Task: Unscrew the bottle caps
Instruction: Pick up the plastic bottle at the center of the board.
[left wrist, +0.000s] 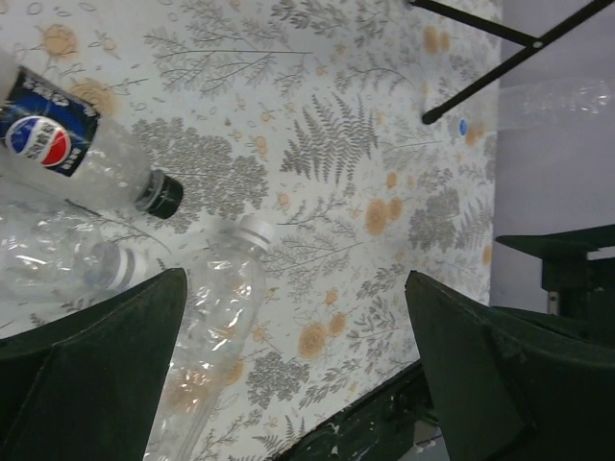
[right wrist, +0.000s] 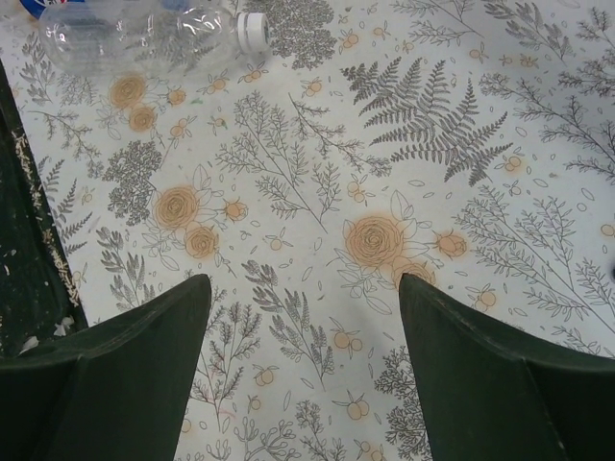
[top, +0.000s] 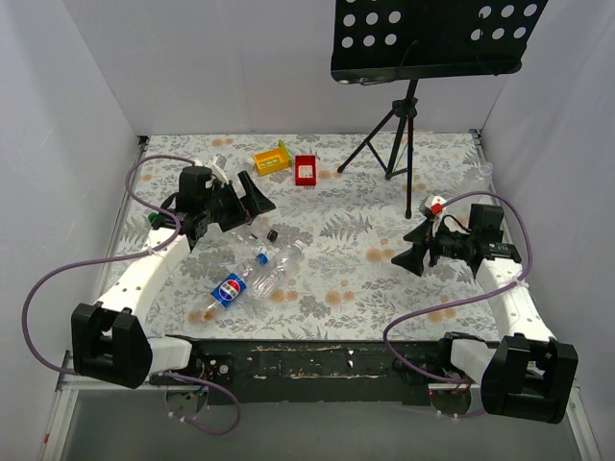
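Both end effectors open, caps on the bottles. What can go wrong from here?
1. The three bottles lie loose, crowded on their sides; reaching for the dark cap could roll the neighbours.
2. Right end effector hangs over bare cloth, holding nothing: an unbraced bottle may spin with its cap.

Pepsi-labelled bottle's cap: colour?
The cap is black; left wrist view shows it best.
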Available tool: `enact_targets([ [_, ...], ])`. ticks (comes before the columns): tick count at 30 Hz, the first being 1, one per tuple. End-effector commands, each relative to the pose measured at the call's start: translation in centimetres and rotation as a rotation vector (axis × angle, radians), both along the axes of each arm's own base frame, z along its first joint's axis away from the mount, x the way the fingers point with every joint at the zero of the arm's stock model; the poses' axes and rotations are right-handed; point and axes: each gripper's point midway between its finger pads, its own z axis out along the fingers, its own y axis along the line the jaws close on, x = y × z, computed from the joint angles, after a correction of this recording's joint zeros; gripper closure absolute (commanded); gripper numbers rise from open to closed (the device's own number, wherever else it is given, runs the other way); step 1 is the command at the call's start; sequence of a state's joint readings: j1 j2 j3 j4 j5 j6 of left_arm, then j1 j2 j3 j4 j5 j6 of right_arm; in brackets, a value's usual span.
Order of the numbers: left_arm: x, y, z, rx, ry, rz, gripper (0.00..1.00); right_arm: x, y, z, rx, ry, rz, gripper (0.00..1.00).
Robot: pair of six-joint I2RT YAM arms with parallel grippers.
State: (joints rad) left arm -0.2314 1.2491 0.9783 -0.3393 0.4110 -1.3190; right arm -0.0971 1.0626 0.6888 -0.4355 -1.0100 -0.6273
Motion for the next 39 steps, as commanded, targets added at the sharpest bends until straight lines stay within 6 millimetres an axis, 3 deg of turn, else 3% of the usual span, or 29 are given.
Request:
enact_targets([
  [1, 0.5, 3.1, -2.4, 0.214, 0.056, 0.063, 0.02, 0.5, 0.2, 1.1, 0.024, -0.07, 0.028, 0.13],
  [4, 0.9, 4.2, -4.5, 0.293, 0.118, 0.087, 0.02, 0.3, 0.3, 0.9, 0.03, -0.052, 0.037, 0.14],
  [10, 2.8, 4.7, -6.7, 0.371, 0.175, 0.122, 0.02, 0.4, 0.3, 0.8, 0.032, -0.049, 0.041, 0.13],
  [13, 4.0, 4.8, -6.5, 0.436, 0.176, 0.145, 0.02, 0.3, 0.3, 0.7, 0.03, -0.043, 0.041, 0.14],
  [17, 3.9, 7.6, -6.0, 0.554, 0.189, 0.366, 0.02, 0.4, 0.2, 0.6, 0.022, -0.049, 0.038, 0.14],
  [22, 1.9, 8.7, -6.9, 0.461, 0.28, 0.567, 0.02, 0.4, 0.2, 0.7, 0.026, -0.048, 0.041, 0.14],
  [26, 1.9, 10.4, -6.8, 0.435, 0.306, 0.737, 0.02, 0.3, 0.3, 0.7, 0.026, -0.046, 0.045, 0.14],
  [29, 1.6, 11.7, -7.8, 0.456, 0.388, 0.858, 0.02, 0.3, 0.2, 0.7, 0.024, -0.044, 0.044, 0.14],
  [34, 2.3, 11.1, -10.1, 0.407, 0.465, 0.874, 0.02, 0.3, 0.2, 0.6, 0.021, -0.048, 0.044, 0.13],
  [39, 3.1, 10.6, -11.0, 0.368, 0.466, 0.881, 0.02, 0.4, 0.2, 0.6, 0.018, -0.044, 0.043, 0.14],
])
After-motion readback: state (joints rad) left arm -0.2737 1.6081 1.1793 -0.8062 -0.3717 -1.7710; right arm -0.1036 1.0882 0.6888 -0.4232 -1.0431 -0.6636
